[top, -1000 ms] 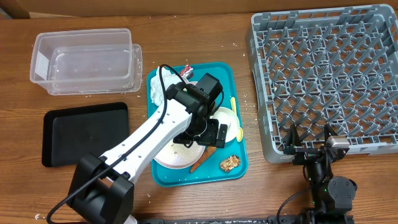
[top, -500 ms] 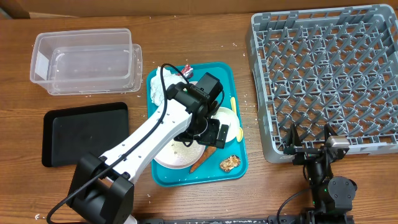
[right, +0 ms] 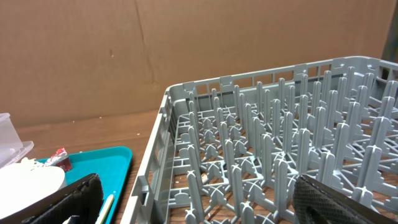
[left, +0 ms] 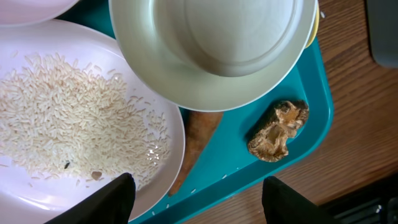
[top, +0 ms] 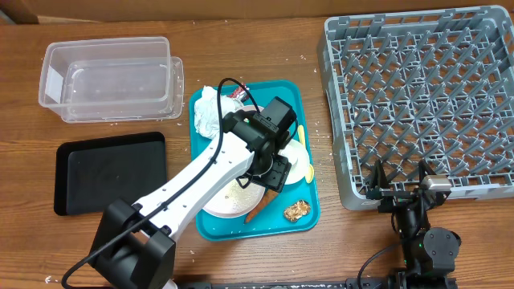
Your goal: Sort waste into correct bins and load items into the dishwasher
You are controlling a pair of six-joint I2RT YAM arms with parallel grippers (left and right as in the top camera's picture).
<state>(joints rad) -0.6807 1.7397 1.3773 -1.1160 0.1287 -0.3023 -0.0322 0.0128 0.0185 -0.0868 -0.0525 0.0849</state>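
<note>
My left hand (left: 205,202) hovers low over the teal tray (top: 309,210), fingers spread and grasping nothing. The orange carrot piece (left: 198,140) lies between them, wedged against the rim of the large white plate (left: 74,186) with its loose rice (left: 62,118). A pale bowl (left: 217,43) overlaps that plate's edge. The brown food chunk (left: 278,130) sits just beside the carrot, near the tray's corner, so the room here is tight.

My right hand (top: 398,178) is released and empty at the near edge of the grey dish rack (top: 418,104). The desk (top: 257,48) is bare between tray and rack. The clear tub (top: 108,78) and black tray (top: 112,171) lie close together on the left.

My own arm covers much of the plate from overhead. The yellow spoon (top: 301,132) shows only as a sliver, and the pink plate (left: 25,6) is cut off. A crumpled napkin (top: 207,112) and red-and-white wrapper (top: 237,92) sit at the tray's far end.
</note>
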